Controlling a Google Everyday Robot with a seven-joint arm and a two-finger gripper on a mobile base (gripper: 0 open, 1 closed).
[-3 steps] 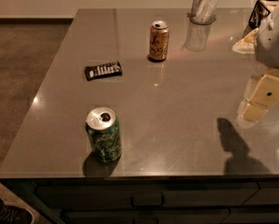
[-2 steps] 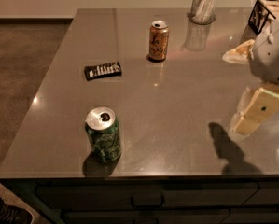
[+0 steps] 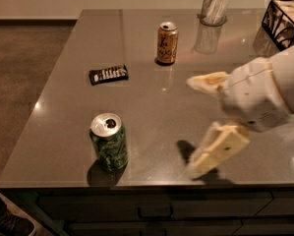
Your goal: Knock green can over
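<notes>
Cream fingers (image 3: 220, 149) of the gripper (image 3: 191, 124) gape wide apart, holding nothing, clear of the upright green can (image 3: 109, 144).

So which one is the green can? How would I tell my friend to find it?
Start at the big grey table and go to its near edge, left side. The green can stands upright there, with the robot's open claw off to its right above the table. It is mottled green and white, while the other can, farther back, is orange-gold.
</notes>
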